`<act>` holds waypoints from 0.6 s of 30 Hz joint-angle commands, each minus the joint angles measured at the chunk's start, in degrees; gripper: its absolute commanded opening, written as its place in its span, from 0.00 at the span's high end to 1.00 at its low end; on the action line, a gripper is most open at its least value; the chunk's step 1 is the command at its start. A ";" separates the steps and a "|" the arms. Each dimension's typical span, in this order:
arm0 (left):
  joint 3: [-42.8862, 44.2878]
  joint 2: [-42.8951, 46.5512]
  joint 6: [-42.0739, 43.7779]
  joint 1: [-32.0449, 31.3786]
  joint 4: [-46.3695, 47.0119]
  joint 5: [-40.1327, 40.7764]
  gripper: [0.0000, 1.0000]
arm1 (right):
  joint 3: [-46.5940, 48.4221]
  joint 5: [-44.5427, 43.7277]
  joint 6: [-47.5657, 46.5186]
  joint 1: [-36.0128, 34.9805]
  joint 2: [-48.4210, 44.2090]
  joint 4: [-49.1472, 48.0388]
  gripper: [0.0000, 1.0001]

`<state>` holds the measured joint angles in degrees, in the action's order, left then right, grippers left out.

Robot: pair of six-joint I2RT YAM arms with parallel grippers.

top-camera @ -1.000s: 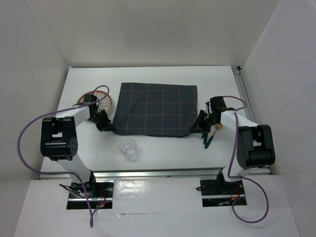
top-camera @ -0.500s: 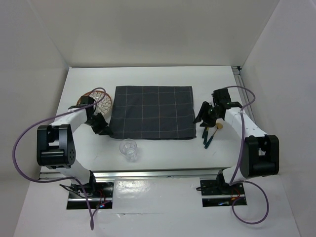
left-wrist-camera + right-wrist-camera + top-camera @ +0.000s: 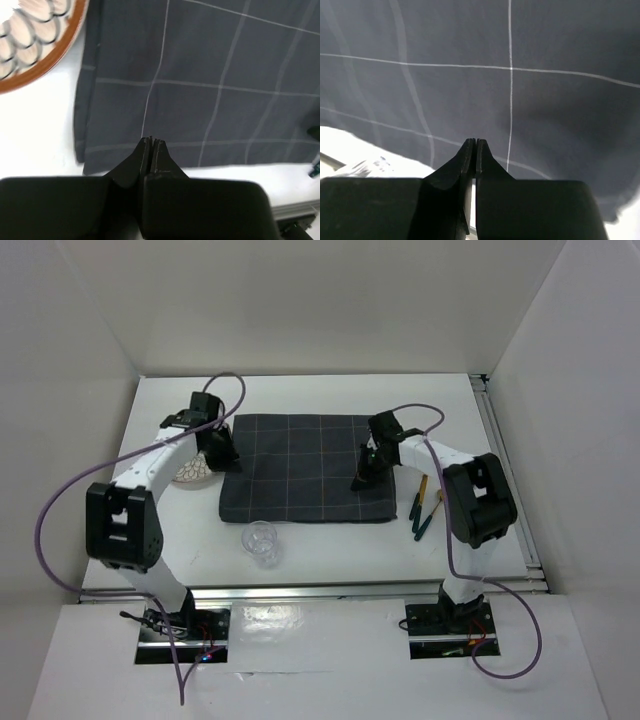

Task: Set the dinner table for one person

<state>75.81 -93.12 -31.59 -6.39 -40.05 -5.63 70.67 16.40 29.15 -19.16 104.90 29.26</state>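
The dinner table (image 3: 330, 395) is a white tabletop. A dark grey checked cloth (image 3: 300, 468) lies flat in its middle. My left gripper (image 3: 225, 455) hovers over the cloth's left edge, jaws shut with nothing between them. In the left wrist view its tips (image 3: 151, 140) sit above the cloth (image 3: 210, 90), near its edge. My right gripper (image 3: 362, 478) hangs over the cloth's right part, also shut and empty. In the right wrist view its tips (image 3: 472, 141) are over the cloth (image 3: 520, 100).
A brown-rimmed patterned plate (image 3: 35, 50) lies left of the cloth, partly under my left arm (image 3: 165, 455). A clear glass (image 3: 262, 542) stands in front of the cloth. Green-handled cutlery (image 3: 420, 515) lies to the right. A metal rail (image 3: 320, 588) runs along the near edge.
Both grippers left the cloth's near corners and moved farther back, the right one also inward over it. The cloth slid slightly left and now lies flat. Both grippers opened briefly and are shut again.
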 commanded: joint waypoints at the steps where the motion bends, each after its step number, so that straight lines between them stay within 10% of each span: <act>1: -1.01 -7.76 1.27 -0.29 1.37 -0.08 1.00 | 1.23 -2.17 2.49 -0.09 2.14 -2.61 1.00; 18: -8.49 -14.28 -0.49 -5.11 5.25 0.44 1.00 | -8.88 -9.81 3.02 -0.09 1.09 -2.01 1.00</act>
<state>69.60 -106.96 -31.75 -9.87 -34.30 -6.15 64.84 11.49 32.62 -19.31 106.39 25.30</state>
